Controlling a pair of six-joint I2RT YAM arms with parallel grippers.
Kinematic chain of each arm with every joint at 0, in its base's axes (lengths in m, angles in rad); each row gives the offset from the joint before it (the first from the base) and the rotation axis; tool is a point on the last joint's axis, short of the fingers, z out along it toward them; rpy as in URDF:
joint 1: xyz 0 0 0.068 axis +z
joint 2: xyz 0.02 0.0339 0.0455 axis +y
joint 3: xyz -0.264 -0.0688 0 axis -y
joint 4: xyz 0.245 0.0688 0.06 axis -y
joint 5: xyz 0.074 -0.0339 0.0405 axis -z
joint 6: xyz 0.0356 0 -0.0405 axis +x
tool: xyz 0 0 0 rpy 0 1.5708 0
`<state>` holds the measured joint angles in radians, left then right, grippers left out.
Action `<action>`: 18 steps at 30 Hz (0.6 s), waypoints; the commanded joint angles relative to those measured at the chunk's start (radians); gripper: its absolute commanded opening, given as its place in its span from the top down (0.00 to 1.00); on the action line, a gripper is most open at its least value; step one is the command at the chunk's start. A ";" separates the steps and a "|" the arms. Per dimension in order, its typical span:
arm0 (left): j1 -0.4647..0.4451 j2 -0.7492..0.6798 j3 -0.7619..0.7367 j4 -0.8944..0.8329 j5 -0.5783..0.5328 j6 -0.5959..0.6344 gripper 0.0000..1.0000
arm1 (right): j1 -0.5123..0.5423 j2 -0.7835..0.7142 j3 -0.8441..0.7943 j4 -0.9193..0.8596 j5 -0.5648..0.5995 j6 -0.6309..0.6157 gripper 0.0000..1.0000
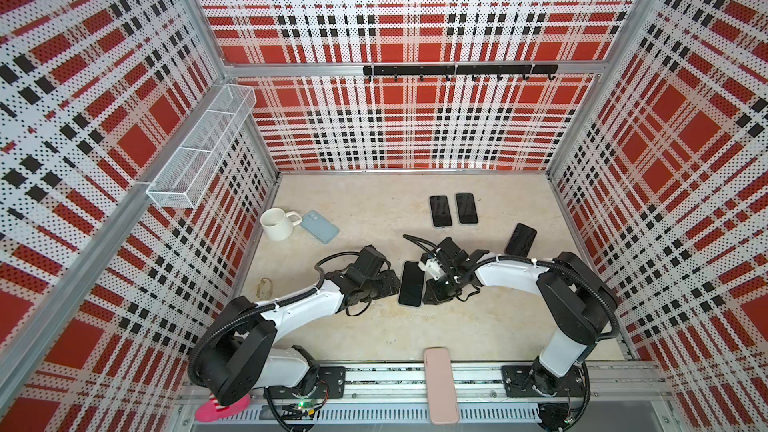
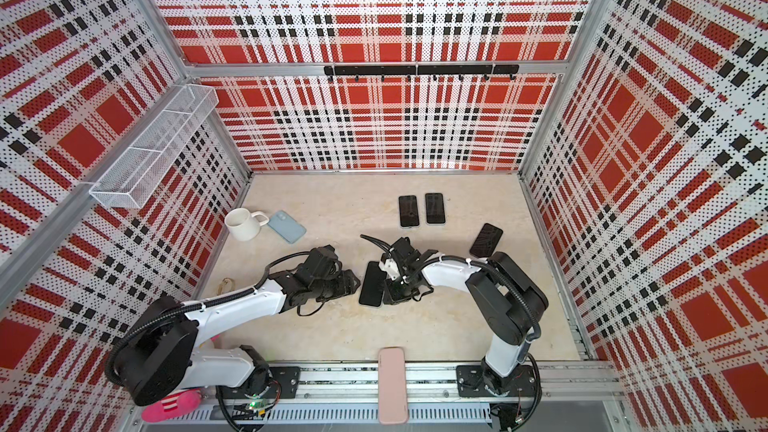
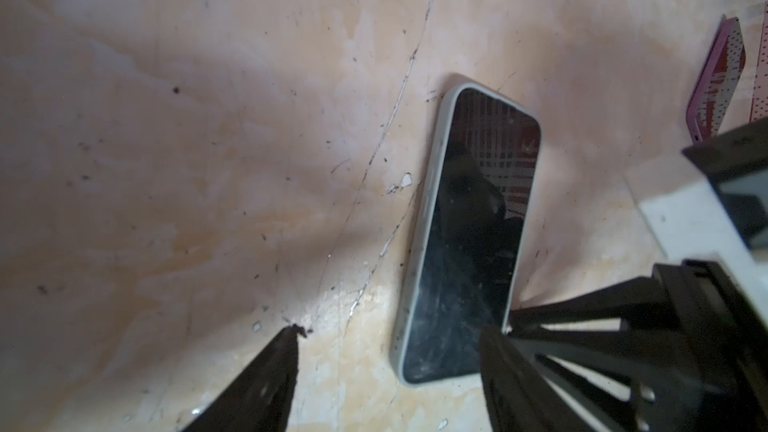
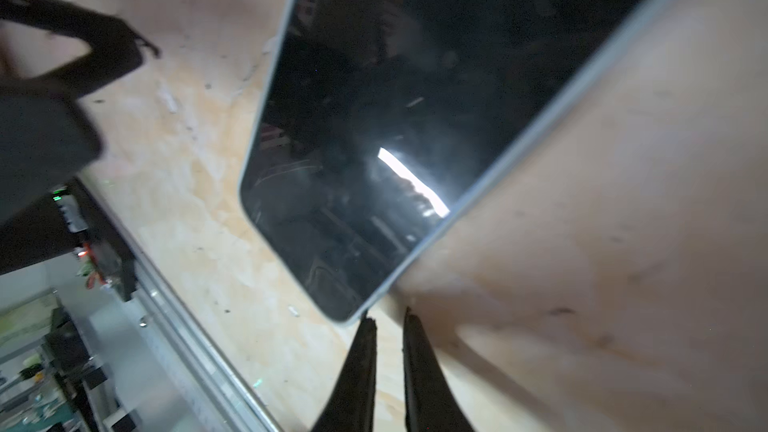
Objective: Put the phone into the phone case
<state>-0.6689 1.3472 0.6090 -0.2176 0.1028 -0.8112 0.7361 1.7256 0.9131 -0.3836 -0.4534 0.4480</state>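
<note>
Left gripper [image 3: 392, 330] is spread wide, and your right gripper [image 4: 388, 317] is pinched nearly closed on nothing, tips just beside a corner of the phone [image 1: 411, 284]. That phone lies screen-up on the table [image 1: 374, 338] between them, and its pale rim looks like the phone case [image 3: 429, 209] already round it. So I'd say you're at the seating step: check every corner is pressed in before backing off. Further back sit a blue case [image 1: 319, 227], a mug [image 1: 277, 224] and three more phones [image 1: 440, 211].
</note>
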 commanded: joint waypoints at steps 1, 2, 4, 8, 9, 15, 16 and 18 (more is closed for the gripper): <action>-0.018 0.009 0.020 -0.021 -0.029 0.000 0.22 | -0.021 -0.064 0.007 0.053 0.073 0.046 0.82; -0.025 0.011 0.029 -0.037 -0.044 0.002 0.18 | -0.034 -0.088 0.008 0.024 0.116 0.036 0.81; -0.040 0.023 0.052 -0.061 -0.070 0.006 0.07 | -0.071 -0.152 -0.003 -0.019 0.173 0.024 0.77; -0.097 0.081 0.121 -0.123 -0.130 0.026 0.02 | -0.148 -0.271 -0.045 -0.037 0.221 0.019 0.58; -0.111 0.094 0.137 -0.139 -0.149 0.030 0.02 | -0.159 -0.292 -0.051 -0.043 0.231 0.018 0.52; -0.186 0.205 0.258 -0.218 -0.240 0.067 0.02 | -0.202 -0.346 -0.079 -0.082 0.275 -0.007 0.24; -0.194 0.227 0.279 -0.228 -0.248 0.075 0.02 | -0.209 -0.352 -0.084 -0.084 0.277 -0.011 0.23; -0.212 0.267 0.314 -0.247 -0.274 0.091 0.02 | -0.220 -0.364 -0.096 -0.086 0.276 -0.016 0.20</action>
<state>-0.8600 1.5753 0.8829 -0.4011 -0.1009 -0.7586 0.5323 1.3922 0.8333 -0.4343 -0.2054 0.4492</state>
